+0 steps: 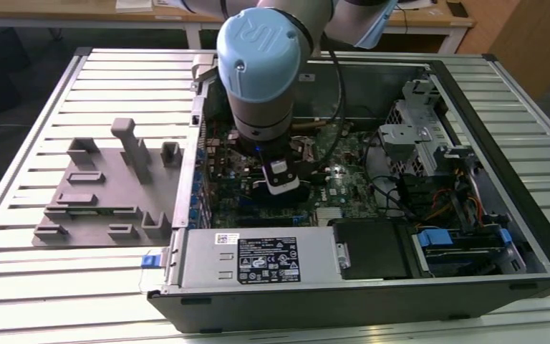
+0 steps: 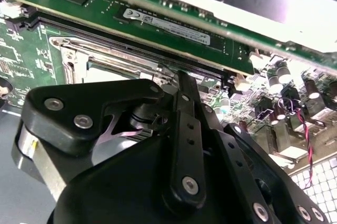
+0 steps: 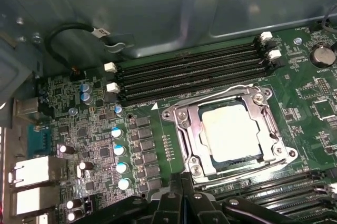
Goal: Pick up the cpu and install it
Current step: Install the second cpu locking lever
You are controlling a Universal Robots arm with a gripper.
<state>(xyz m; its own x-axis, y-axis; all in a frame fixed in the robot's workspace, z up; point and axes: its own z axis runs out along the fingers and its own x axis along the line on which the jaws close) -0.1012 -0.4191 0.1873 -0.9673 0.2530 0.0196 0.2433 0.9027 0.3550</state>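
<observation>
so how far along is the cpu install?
Placing looks done: the flat square silver-grey cpu lies inside the metal socket frame on the green motherboard. Nothing visibly in hand; the black gripper hovers just beside the socket. Whether the frame is latched can't be judged.

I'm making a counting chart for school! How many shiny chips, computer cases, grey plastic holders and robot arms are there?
cpu: 1
computer case: 1
grey plastic fixture: 1
robot arm: 1
Total: 4
</observation>
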